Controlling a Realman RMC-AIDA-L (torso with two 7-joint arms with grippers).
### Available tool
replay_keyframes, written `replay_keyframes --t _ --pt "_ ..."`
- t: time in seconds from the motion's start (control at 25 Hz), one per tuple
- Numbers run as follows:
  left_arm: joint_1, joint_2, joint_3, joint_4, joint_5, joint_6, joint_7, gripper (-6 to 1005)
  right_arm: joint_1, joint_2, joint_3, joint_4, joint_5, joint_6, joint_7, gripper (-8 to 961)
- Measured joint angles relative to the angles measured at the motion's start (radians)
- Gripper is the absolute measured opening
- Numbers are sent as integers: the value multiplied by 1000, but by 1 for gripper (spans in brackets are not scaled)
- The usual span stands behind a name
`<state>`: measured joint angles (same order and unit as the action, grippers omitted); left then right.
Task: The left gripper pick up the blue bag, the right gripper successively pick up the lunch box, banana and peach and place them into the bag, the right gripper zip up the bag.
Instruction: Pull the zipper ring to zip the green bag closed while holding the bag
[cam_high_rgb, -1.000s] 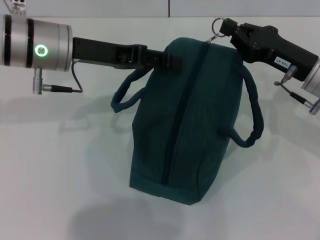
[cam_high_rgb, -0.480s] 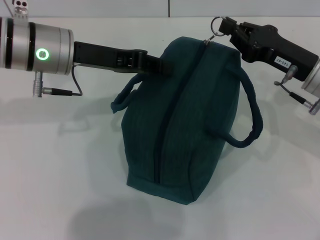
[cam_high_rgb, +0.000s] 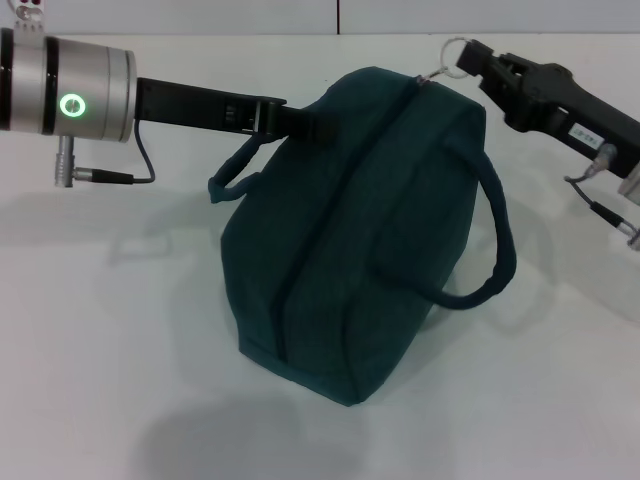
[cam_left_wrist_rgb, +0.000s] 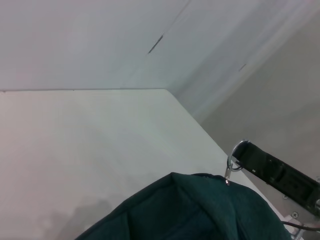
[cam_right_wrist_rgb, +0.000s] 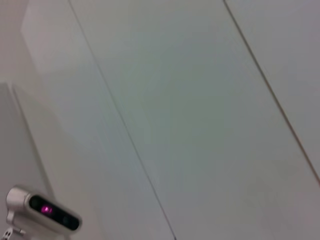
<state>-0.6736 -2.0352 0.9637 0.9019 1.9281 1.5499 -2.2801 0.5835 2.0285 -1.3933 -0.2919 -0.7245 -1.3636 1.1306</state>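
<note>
The blue bag (cam_high_rgb: 360, 230) hangs tilted in the middle of the head view, and its zipper line runs shut along the top. My left gripper (cam_high_rgb: 305, 122) is shut on the bag's upper left edge, beside one loop handle (cam_high_rgb: 232, 170). My right gripper (cam_high_rgb: 473, 60) is shut on the metal ring pull (cam_high_rgb: 455, 50) at the bag's far top corner. The left wrist view shows the bag's top (cam_left_wrist_rgb: 200, 210), the ring pull (cam_left_wrist_rgb: 234, 159) and the right gripper (cam_left_wrist_rgb: 255, 160) holding it. The lunch box, banana and peach are out of view.
A white table (cam_high_rgb: 120, 330) lies all around the bag, with a wall behind it. The bag's second handle (cam_high_rgb: 490, 260) loops out to the right. The right wrist view shows only wall panels and a small camera unit (cam_right_wrist_rgb: 45, 210).
The bag has swung, its lower end shifting left and its top leaning right. The right gripper has moved right with the ring pull. The left arm has shifted slightly left.
</note>
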Motion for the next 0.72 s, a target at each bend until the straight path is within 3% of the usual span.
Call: replay_keyframes --t 0.48,0.72 --pt "6 -7 -1 -2 -8 69 10 49 -22 -2 1 19 40 -33 82 96" --pt "20 -9 -3 -3 -88 117 33 49 -34 -2 2 26 42 -26 165 98"
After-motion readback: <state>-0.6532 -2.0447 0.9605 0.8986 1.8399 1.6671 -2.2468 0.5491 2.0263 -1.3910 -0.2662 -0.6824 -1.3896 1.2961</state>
